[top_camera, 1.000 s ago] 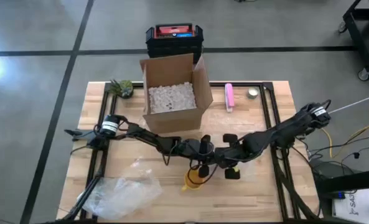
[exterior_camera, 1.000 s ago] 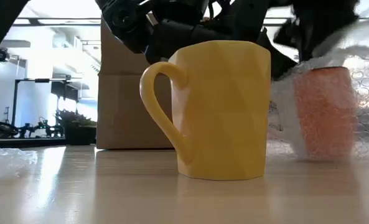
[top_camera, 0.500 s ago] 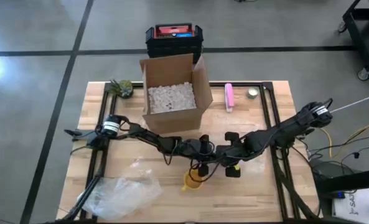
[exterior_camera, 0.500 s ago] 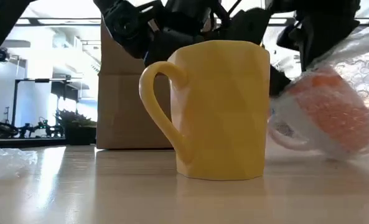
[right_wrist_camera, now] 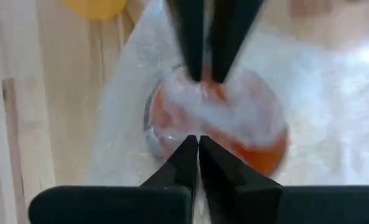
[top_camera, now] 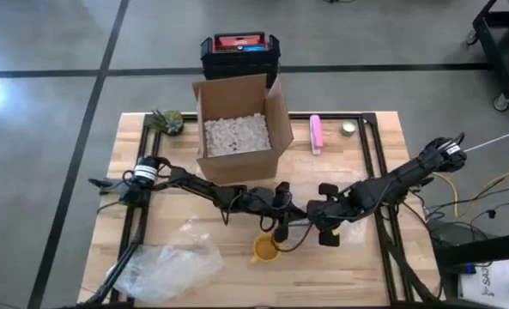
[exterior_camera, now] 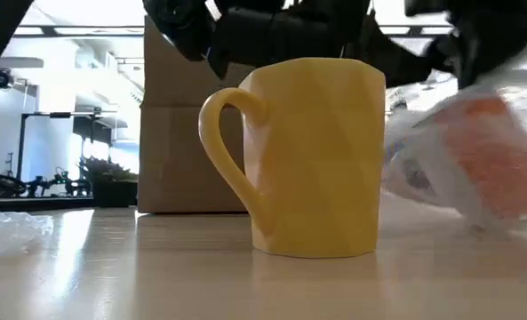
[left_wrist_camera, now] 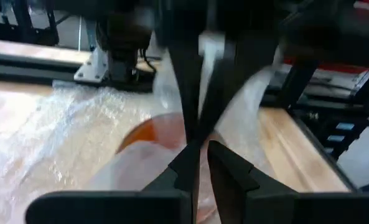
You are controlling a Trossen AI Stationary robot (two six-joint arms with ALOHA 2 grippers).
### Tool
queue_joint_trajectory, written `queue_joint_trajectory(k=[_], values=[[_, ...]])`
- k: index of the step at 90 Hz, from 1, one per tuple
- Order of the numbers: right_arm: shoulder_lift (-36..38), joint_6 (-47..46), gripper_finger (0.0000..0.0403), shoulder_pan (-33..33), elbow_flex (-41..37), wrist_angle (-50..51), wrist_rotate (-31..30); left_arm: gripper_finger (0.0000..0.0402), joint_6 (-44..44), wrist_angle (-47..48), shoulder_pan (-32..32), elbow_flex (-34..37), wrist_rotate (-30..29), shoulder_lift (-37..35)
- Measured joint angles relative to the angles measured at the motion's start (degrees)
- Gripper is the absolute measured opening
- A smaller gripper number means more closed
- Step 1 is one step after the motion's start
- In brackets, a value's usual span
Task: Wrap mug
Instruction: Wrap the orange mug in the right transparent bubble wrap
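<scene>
The left claw point(left_wrist_camera: 198, 163) and right claw point(right_wrist_camera: 198, 151) meet mid-counter point(top_camera: 366, 257), each pinched nearly closed on bubble wrap point(right_wrist_camera: 333, 106) around the orange mug point(right_wrist_camera: 246, 134), which lies tilted just beyond their tips, beside the yellow mug point(exterior_camera: 312, 156).

Bubble wrap point(right_wrist_camera: 172, 93) blurs the orange mug point(right_wrist_camera: 246, 134); its handle is hidden.

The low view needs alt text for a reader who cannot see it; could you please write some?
A yellow mug stands upright on the wooden table, handle to the picture's left. Behind it, to the right, an orange mug in bubble wrap tilts under dark robot arms; a cardboard box stands farther back.
</scene>
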State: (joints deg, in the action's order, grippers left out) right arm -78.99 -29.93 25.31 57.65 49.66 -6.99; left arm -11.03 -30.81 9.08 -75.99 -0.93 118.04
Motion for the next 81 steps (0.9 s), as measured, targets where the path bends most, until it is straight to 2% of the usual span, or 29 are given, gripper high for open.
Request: queue_joint_trajectory(k=[15,51,69,81], values=[[-0.19,-1.72,0.0,1.1,-4.29,-5.7,-0.54,0.002,0.77,4.23,0.11,-3.07,0.04,0.12],[0.85,-0.93,0.0,1.38,-4.49,-5.14,-2.9,0.002,2.75,9.28,1.17,-13.7,3.48,8.67],[0.99,-4.18,0.0,1.37,-4.49,-4.95,-3.03,0.002,6.2,10.52,1.89,-14.37,1.82,8.78],[0.99,-9.73,0.0,0.94,-4.49,-4.83,-3.3,0.002,6.91,10.83,2.23,-14.37,1.37,8.68]])
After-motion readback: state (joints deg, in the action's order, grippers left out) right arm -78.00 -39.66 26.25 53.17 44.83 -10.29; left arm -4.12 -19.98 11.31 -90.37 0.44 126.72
